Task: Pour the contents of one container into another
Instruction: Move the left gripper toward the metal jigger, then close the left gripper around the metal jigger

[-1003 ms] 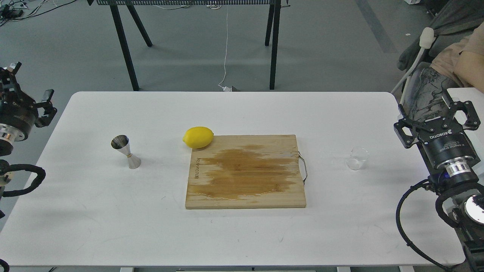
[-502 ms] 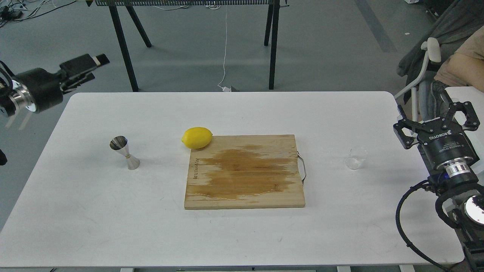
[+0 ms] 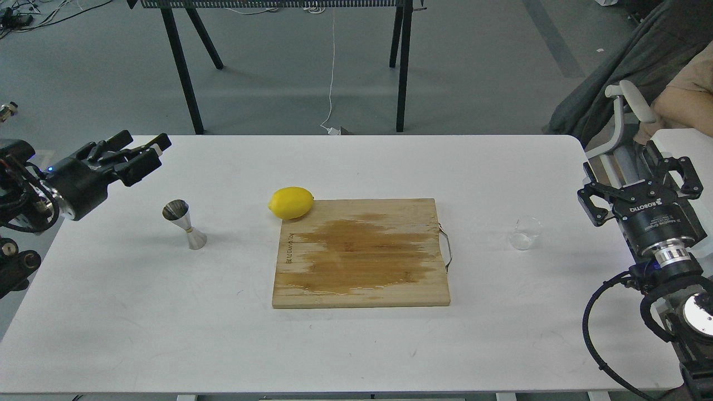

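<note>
The small clear glass cup [image 3: 525,233] stands upright on the white table [image 3: 356,345], right of the cutting board. The steel hourglass jigger [image 3: 184,224] stands upright on the left side of the table. My left gripper [image 3: 147,143] hovers over the table's far left corner, up and left of the jigger, pointing right; its fingers look open and hold nothing. At the table's right edge my right gripper [image 3: 638,178] stands open and empty, pointing away from me, to the right of the glass cup and apart from it.
A wet-stained wooden cutting board [image 3: 362,253] with a metal handle lies mid-table. A lemon [image 3: 291,202] rests at its far left corner. Beyond the right edge are a chair [image 3: 624,100] and a seated person [image 3: 685,94]. Black trestle legs [image 3: 402,67] stand behind the table.
My left arm has swung in from the left edge; its gripper now points right, lower and nearer the jigger. The right gripper barely shifted. The chair at right moved.
</note>
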### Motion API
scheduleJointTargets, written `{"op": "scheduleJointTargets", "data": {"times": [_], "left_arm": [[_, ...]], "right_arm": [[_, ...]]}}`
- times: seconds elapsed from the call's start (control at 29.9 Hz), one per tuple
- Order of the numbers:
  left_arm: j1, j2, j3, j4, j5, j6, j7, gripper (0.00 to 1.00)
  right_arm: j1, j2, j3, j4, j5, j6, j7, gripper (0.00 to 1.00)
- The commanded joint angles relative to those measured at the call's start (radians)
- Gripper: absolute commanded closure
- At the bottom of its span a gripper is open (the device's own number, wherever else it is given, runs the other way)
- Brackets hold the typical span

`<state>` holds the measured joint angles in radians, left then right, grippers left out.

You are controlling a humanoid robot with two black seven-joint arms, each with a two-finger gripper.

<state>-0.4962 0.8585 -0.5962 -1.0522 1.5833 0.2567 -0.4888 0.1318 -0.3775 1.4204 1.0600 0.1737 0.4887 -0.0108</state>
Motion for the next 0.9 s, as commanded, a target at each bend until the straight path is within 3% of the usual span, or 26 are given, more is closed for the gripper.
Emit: {"op": "scheduleJointTargets", "data": {"times": [0.0, 0.13, 0.43, 0.87], "left_arm": [[0.077, 0.004, -0.002, -0.022, 0.000, 0.116, 0.000, 0.00], [0.159, -0.001, -0.004, -0.055, 0.000, 0.194, 0.000, 0.00], [0.263, -0.048, 0.004, -0.042, 0.000, 0.219, 0.000, 0.00], [0.266, -0.203, 0.016, 0.144, 0.003, 0.216, 0.000, 0.00]], "right_arm": [[0.000, 0.000, -0.001, -0.002, 0.000, 0.000, 0.000, 0.01], [0.000, 0.000, -0.001, -0.002, 0.000, 0.000, 0.000, 0.01], [0.000, 0.000, -0.001, -0.002, 0.000, 0.000, 0.000, 0.01], [-0.009, -0.001, 0.008, 0.002, 0.000, 0.000, 0.000, 0.01]]}}
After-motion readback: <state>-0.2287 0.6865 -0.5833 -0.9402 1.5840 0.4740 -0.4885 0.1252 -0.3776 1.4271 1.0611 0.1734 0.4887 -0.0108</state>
